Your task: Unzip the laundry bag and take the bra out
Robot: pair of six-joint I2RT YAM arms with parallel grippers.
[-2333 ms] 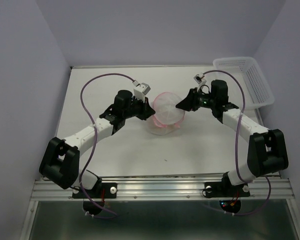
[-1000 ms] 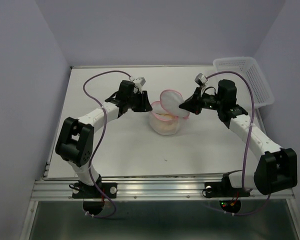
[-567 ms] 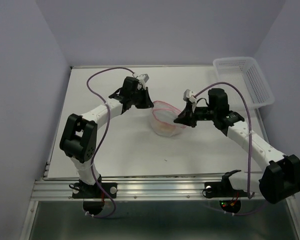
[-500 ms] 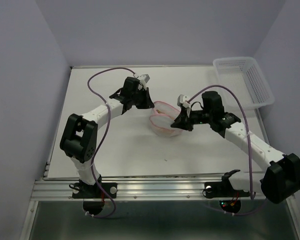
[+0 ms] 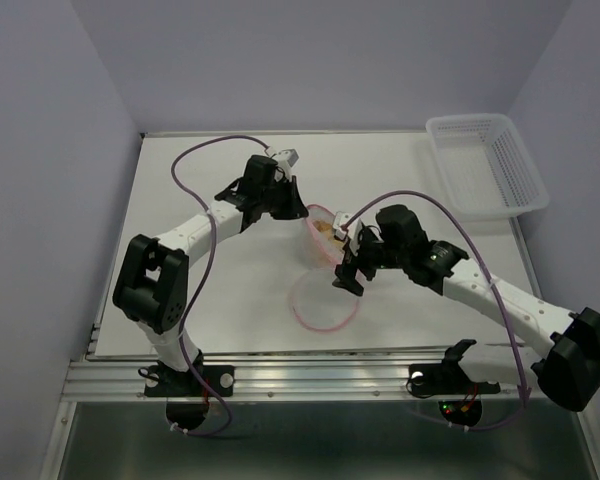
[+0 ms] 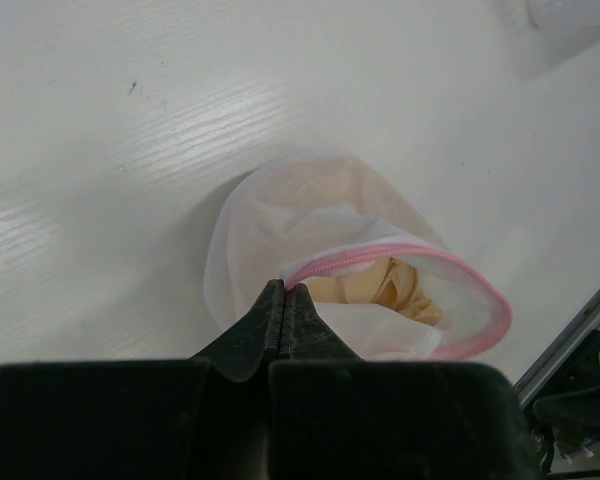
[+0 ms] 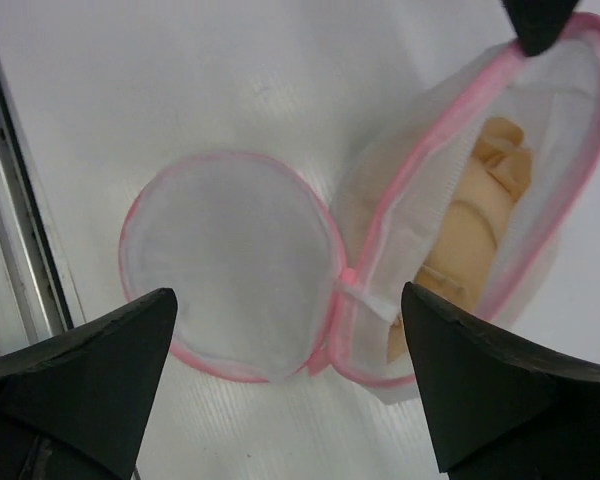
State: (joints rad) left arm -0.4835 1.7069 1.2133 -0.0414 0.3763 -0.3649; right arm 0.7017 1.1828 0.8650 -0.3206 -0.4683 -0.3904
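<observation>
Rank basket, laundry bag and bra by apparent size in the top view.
Largest: basket, clearly.
Next: bag, counting the body and the open lid.
Smallest: bra. Only a tan sliver shows inside the bag, so its full size is hidden.

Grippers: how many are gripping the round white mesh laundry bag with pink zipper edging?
1. The left gripper is shut on the laundry bag at its pink rim; the right gripper is open above it.
</observation>
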